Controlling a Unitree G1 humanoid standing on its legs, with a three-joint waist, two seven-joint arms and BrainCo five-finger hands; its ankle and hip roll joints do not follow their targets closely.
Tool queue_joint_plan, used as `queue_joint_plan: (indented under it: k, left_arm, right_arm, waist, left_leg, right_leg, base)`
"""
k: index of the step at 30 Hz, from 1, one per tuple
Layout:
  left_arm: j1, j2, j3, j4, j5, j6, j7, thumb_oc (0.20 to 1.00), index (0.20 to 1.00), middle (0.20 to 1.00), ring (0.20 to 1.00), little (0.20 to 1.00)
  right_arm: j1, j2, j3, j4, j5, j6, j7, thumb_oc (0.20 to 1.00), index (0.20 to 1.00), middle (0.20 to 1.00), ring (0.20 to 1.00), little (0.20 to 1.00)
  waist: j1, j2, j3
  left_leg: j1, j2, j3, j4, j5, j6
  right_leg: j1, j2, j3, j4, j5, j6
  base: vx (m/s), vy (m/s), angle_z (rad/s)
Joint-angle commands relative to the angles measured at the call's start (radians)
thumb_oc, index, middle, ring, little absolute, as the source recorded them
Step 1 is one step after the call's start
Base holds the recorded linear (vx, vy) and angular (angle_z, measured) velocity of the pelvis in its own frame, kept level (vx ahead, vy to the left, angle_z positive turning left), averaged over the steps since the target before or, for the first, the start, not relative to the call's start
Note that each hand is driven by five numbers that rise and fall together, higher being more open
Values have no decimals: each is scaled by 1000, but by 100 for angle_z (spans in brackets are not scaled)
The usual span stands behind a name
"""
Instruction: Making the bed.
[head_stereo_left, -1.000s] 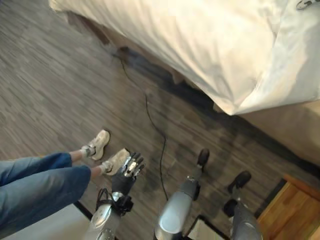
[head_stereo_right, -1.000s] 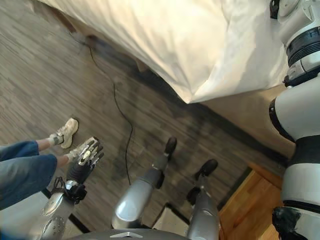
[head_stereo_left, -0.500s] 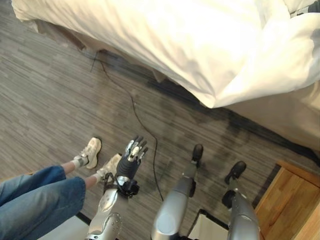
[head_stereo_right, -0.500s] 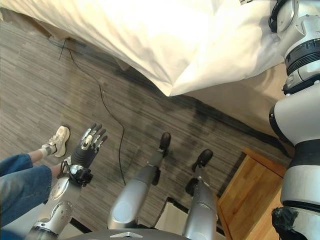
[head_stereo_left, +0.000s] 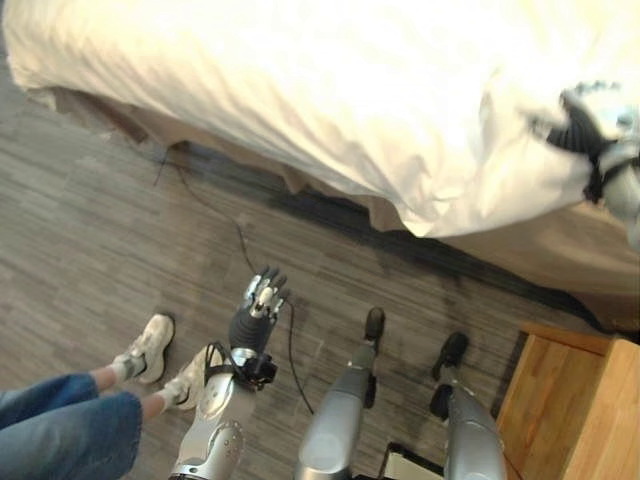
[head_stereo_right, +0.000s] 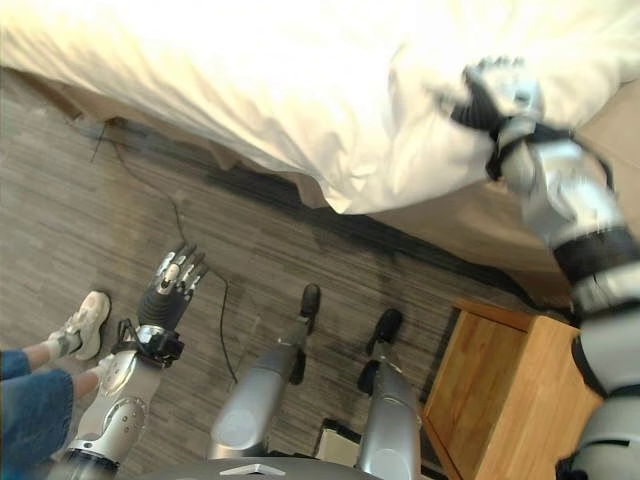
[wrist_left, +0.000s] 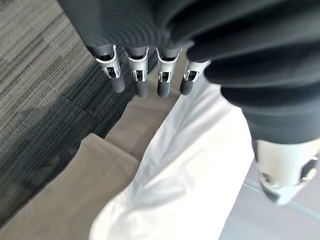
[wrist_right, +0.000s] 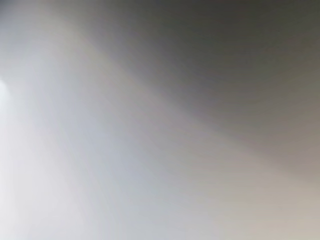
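A white duvet covers the bed across the top of the eye views and hangs over its near side. My right hand sits on the duvet's bulging right part, where its fingers look curled into puckered cloth. White cloth lies right against that hand in the right wrist view. Lower left, my left hand hangs over the grey floor, away from the bed. Its fingers are straight and hold nothing, with a hanging stretch of duvet beyond them.
The beige bed base shows under the duvet at the right. A wooden nightstand stands at the lower right beside the bed. A person in jeans and pale shoes stands close at the lower left.
The camera has swung, so the bed now spans the top. My right hand has come down from the upper right onto the duvet. My left hand stays open.
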Motion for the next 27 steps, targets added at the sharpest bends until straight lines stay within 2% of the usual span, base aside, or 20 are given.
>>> queue_joint_plan:
  k: [1, 4, 5, 6, 8, 11, 15, 18, 21, 22, 23, 25, 27]
  left_arm:
    - [0, -16, -15, 0, 21, -37, -8, 1000, 1000, 1000, 1000, 1000]
    - [16, 3, -28, -4, 22, -27, -20, 1000, 1000, 1000, 1000, 1000]
    - [21, 2, -34, -3, 17, -27, -24, 1000, 1000, 1000, 1000, 1000]
    - [18, -4, -43, 13, 8, -27, -25, 1000, 1000, 1000, 1000, 1000]
    - [16, -5, -43, 20, 8, -27, -26, 1000, 1000, 1000, 1000, 1000]
    - [5, 3, -49, 22, 22, -32, -36, 1000, 1000, 1000, 1000, 1000]
    - [-6, -15, -57, 30, 15, -36, -50, 1000, 1000, 1000, 1000, 1000]
    - [-12, -22, -64, 38, 24, -34, -57, 1000, 1000, 1000, 1000, 1000]
    - [-23, -25, -63, 48, 22, -28, -79, 1000, 1000, 1000, 1000, 1000]
    - [-21, -25, -64, 54, 17, -19, -98, 1000, 1000, 1000, 1000, 1000]
    - [-20, -25, -65, 54, 17, -19, -98, 1000, 1000, 1000, 1000, 1000]
    - [-3, -12, -69, 54, 8, -3, -143, 1000, 1000, 1000, 1000, 1000]
    - [0, -8, -69, 53, 4, 0, -150, 1000, 1000, 1000, 1000, 1000]
  right_arm:
    - [70, -39, 29, 144, -2, -15, 15, 200, 200, 200, 200, 200]
    - [107, 2, 91, 274, -58, -9, 41, 200, 200, 200, 200, 200]
    - [118, 44, 104, 327, -42, -8, 52, 200, 200, 200, 200, 200]
    - [115, 122, 158, 464, 6, -11, 95, 1000, 1000, 1000, 1000, 1000]
    - [97, 138, 182, 512, 18, -8, 103, 1000, 1000, 1000, 1000, 1000]
    - [65, 184, 271, 750, -15, 6, 134, 1000, 1000, 1000, 1000, 1000]
    - [84, 211, 247, 881, 10, 19, 166, 1000, 1000, 1000, 1000, 1000]
    - [105, 218, 234, 885, 36, 19, 178, 1000, 1000, 1000, 1000, 1000]
    - [205, 231, 207, 825, 100, 3, 240, 1000, 1000, 1000, 1000, 1000]
    - [284, 228, 199, 776, 135, -7, 301, 1000, 1000, 1000, 1000, 1000]
    - [288, 227, 197, 773, 135, -6, 303, 1000, 1000, 1000, 1000, 1000]
    - [410, 228, 172, 758, 208, -10, 404, 1000, 1000, 1000, 1000, 1000]
    - [433, 236, 154, 803, 217, -1, 406, 1000, 1000, 1000, 1000, 1000]
  waist:
    - [-40, 15, 22]
    - [-51, 28, 8]
    - [-55, 35, 4]
    - [-59, 48, -5]
    - [-62, 54, -10]
    - [-65, 80, -27]
    - [-82, 97, -45]
    - [-92, 94, -55]
    - [-115, 70, -84]
    - [-126, 50, -105]
    - [-126, 50, -106]
    - [-135, 15, -142]
    - [-135, 7, -158]
  left_leg:
    - [51, 2, -52, -67, 28, -53]
    - [66, -3, -43, -67, 27, -49]
    - [77, -8, -40, -67, 21, -48]
    - [89, -12, -36, -67, 19, -45]
    - [89, -15, -36, -67, 22, -43]
    - [110, -24, -32, -67, 19, -39]
    - [136, -34, -32, -67, 11, -32]
    - [153, -35, -29, -67, 5, -28]
    - [190, -28, -20, -67, -8, -25]
    - [213, -22, -16, -67, -16, -22]
    - [214, -23, -16, -67, -16, -22]
    - [259, -15, -17, -67, -32, -24]
    - [266, -13, -17, -67, -33, -23]
  right_leg:
    - [101, 12, 11, -52, -42, 44]
    - [118, 9, 20, -66, -37, 43]
    - [127, 7, 23, -66, -41, 44]
    - [136, 4, 27, -73, -37, 45]
    - [138, 3, 29, -77, -33, 44]
    - [154, -5, 36, -74, -38, 44]
    - [176, -17, 42, -69, -41, 46]
    - [192, -17, 49, -71, -42, 45]
    - [229, -11, 58, -82, -45, 44]
    - [258, -5, 58, -92, -48, 43]
    - [260, -5, 57, -93, -47, 44]
    - [320, 2, 46, -118, -53, 46]
    - [335, 5, 41, -131, -48, 48]
  base:
    - [-2, 35, -10]
    - [0, 35, -16]
    - [17, 44, -19]
    - [12, 37, -12]
    - [3, 37, -1]
    - [13, 56, 8]
    - [24, 44, 5]
    - [24, 4, -2]
    - [68, -29, -1]
    - [86, -47, -6]
    - [104, -68, -12]
    - [146, -94, -3]
    - [91, -54, 1]
